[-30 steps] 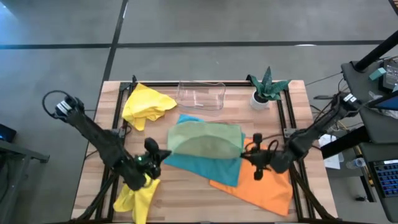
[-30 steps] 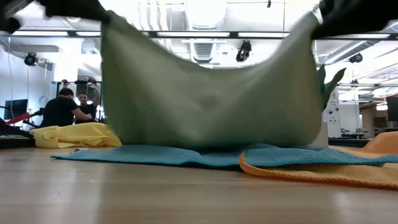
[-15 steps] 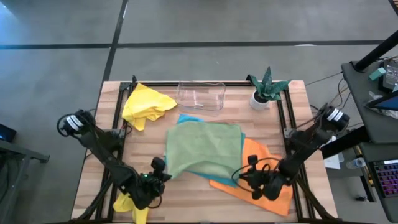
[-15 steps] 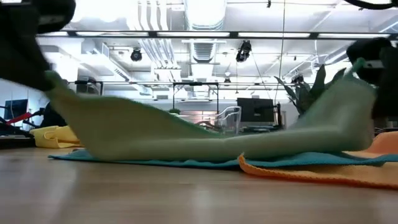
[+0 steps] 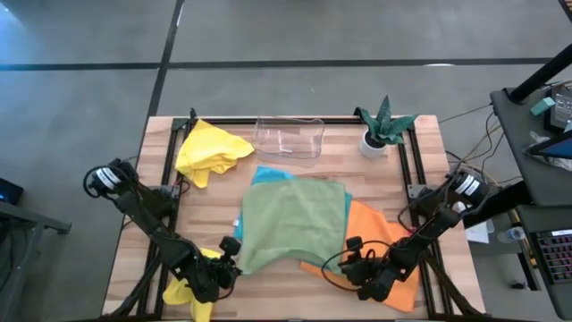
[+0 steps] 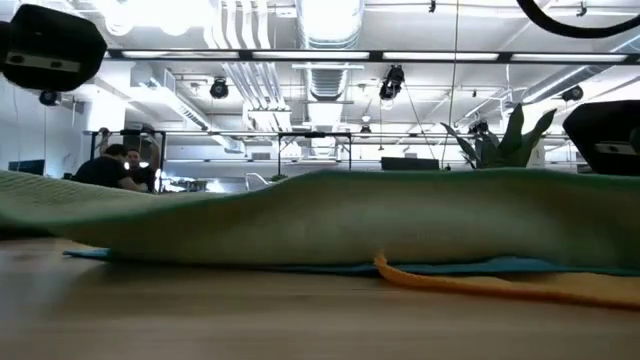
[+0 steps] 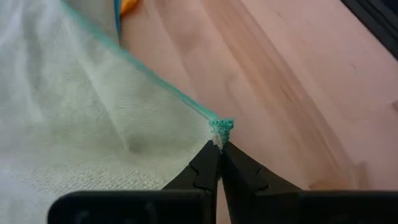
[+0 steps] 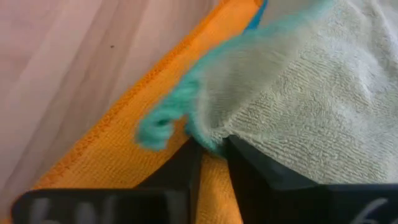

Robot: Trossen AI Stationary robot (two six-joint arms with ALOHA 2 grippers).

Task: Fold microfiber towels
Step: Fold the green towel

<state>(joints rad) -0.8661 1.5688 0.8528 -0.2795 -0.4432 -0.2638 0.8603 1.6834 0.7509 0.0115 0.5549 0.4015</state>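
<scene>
A sage green towel (image 5: 290,219) lies spread flat at the table's middle, over a turquoise towel (image 5: 268,173) and an orange towel (image 5: 380,234). My left gripper (image 5: 234,257) is shut on its near left corner. My right gripper (image 5: 347,254) stands at its near right corner, over the orange towel, with its fingers slightly apart. One yellow towel (image 5: 210,148) lies crumpled at the far left. Another (image 5: 192,288) lies at the near left, under my left arm. My left gripper pinches the green towel's near left corner (image 7: 221,126) between its two fingertips, slanting down from the near left. The corner's turquoise stitching sticks out past the tips. The rest of the towel lies spread on the towels beneath. My right gripper has the green towel's near right corner (image 8: 205,134) lying at its fingertips (image 8: 249,163), with orange cloth showing through the gap between them. I cannot tell whether the fingers still touch the corner.
A clear plastic tray (image 5: 290,136) stands at the far middle, and a small plant in a white pot (image 5: 382,130) at the far right. Black frame rails (image 5: 174,179) run along the table's left and right sides. Bare wood shows along the near edge.
Both grippers have gone down and toward the table's near edge. The green towel hung lifted and sagging between them; it has been drawn down and spread flat over the turquoise and orange towels.
</scene>
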